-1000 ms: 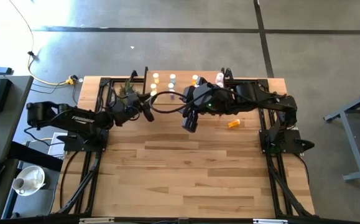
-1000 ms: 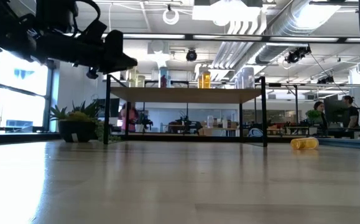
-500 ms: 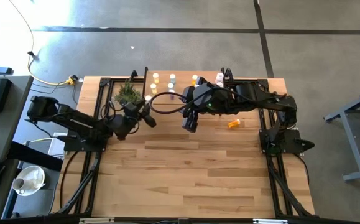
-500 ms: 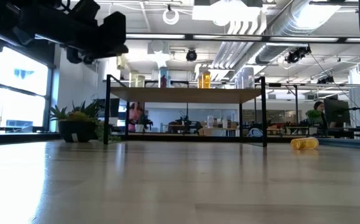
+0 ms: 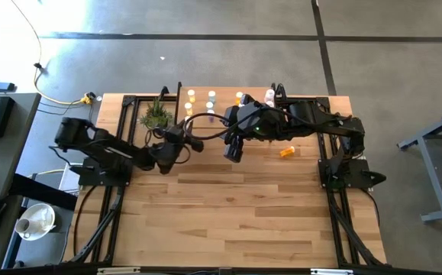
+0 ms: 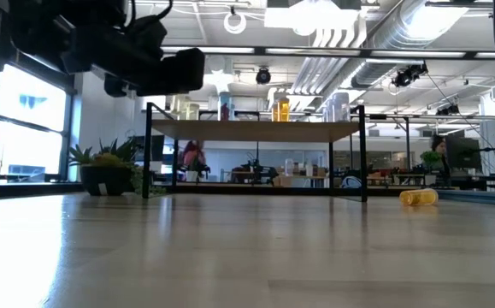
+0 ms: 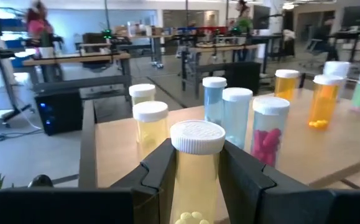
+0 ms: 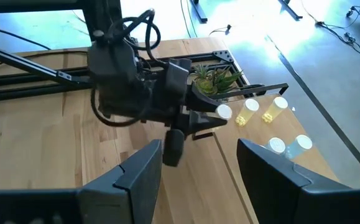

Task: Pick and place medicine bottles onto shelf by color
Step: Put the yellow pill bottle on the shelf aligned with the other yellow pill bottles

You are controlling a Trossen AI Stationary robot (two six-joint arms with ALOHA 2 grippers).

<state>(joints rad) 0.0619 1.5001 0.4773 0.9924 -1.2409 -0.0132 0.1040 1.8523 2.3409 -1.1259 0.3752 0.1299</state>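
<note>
Yellow bottle [image 7: 196, 168] upright, clamped in raised left claw [image 7: 198, 171].

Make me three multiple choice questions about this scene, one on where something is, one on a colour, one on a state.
1. Where is the lone orange bottle?
A. lying on the table beside the right arm
B. on the shelf
C. in the plant pot

2. What colour is the bottle in the left gripper?
A. blue
B. yellow
C. pink

3. How do the right gripper jaws stand?
A. shut on a bottle
B. shut empty
C. open, empty

Answers: 1 A, it lies on its side on bare wood; 2 B, yellow body under a white cap; 3 C, a clear gap shows between them.
</note>
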